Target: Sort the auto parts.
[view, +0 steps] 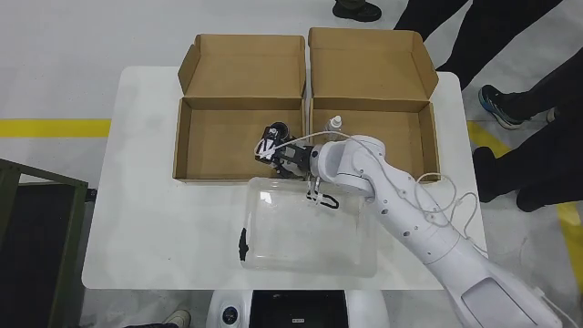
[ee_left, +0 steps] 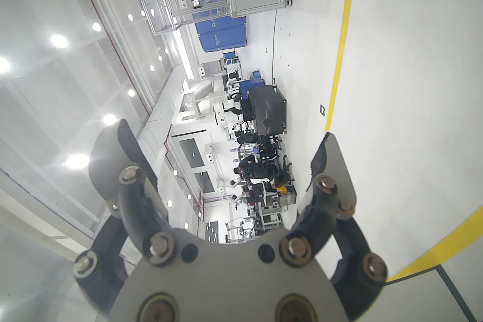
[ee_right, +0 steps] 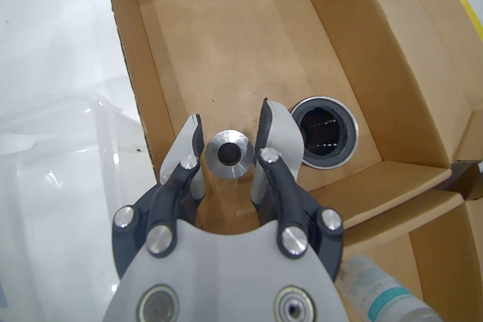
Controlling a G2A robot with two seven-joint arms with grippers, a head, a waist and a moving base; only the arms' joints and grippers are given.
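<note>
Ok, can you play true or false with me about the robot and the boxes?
1. The right gripper holds a metal cylinder over a cardboard box. True.
2. That box has nothing in it. False: a ring part lies inside.
3. The left gripper is carrying a part. False: its jaws are open and empty.
4. A bottle sits in the other box. True.
</note>
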